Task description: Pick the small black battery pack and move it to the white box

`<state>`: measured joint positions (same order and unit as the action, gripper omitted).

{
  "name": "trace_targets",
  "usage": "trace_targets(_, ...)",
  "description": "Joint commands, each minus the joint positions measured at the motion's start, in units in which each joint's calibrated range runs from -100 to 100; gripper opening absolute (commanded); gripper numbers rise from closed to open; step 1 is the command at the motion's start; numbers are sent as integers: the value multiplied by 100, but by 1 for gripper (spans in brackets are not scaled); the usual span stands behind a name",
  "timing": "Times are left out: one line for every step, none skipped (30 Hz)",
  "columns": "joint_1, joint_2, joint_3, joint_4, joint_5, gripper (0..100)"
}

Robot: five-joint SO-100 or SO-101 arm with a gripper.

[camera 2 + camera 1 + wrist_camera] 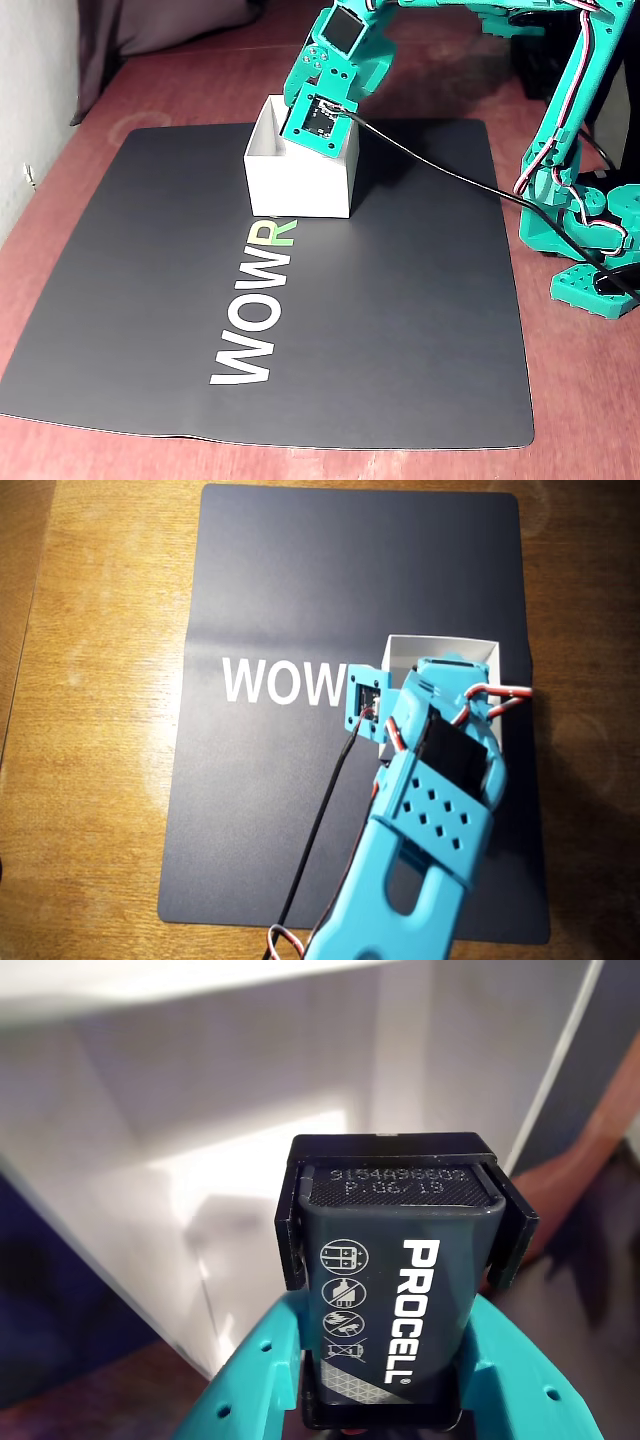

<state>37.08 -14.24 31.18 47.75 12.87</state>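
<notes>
Battery pack (400, 1290) marked "PROCELL", clamped in gripper (400, 1260), inside white box (200, 1110).

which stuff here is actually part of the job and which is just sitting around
Part of the job:
- small black rectangular battery pack marked PROCELL, held in the pincer
- teal plastic pincer, shut on the battery over the box
- open white cardboard box

Just lying about:
- dark grey mat printed WOW
- brown wooden table
- black cable leading to the wrist camera
</notes>
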Motion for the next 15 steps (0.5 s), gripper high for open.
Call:
trace_targets(-19, -71, 7, -43, 19, 13)
trace_targets(-31, -71, 7, -43, 25, 13)
trace_targets(-31, -80, 34, -69, 36, 14)
trace_targets(-31, -80, 34, -51, 90, 16)
trace_targets(-31, -80, 70, -43, 133, 19)
trace_targets(-31, -98, 134, -95, 139, 22)
trace_targets(4, -98, 161, -104, 133, 24)
trace_targets(16, -98, 161, -95, 133, 25)
trace_targets(16, -98, 161, -69, 133, 26)
trace_targets(28, -98, 161, -51, 133, 27)
trace_targets(28, -98, 161, -43, 128, 27)
trace_targets(28, -106, 161, -43, 128, 27)
trace_targets(16, -106, 161, -43, 128, 27)
trace_targets(16, -106, 161, -43, 128, 27)
trace_targets(16, -106, 161, -43, 128, 27)
